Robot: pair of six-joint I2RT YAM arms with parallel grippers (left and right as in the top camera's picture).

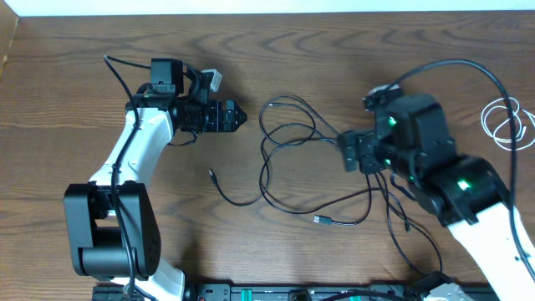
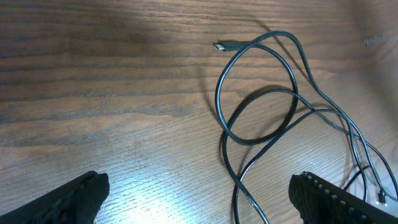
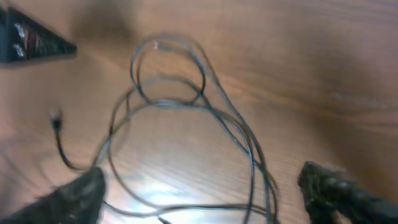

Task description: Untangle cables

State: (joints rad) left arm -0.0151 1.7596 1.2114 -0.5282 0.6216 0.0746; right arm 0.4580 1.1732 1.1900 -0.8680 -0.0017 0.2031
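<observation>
Both arms rose from the near edge of the table (image 1: 334,50). The left arm leaned away and bent right. Its pincer (image 1: 237,119) was spread wide and empty, with its tips aimed at the black cable (image 1: 265,167). The right arm reached left, its pincer (image 1: 341,152) also spread and gripping nothing, above the cable's right-hand strands. The black cable lay in loose overlapping loops between the 2 pincers. Far right, well apart, the white cable (image 1: 506,125) lay coiled.

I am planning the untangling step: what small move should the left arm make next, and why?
Probably advance the left gripper to the nearest loop of the black cable and close on it: the gripper is open, holds nothing, and the cable crosses itself there.
</observation>
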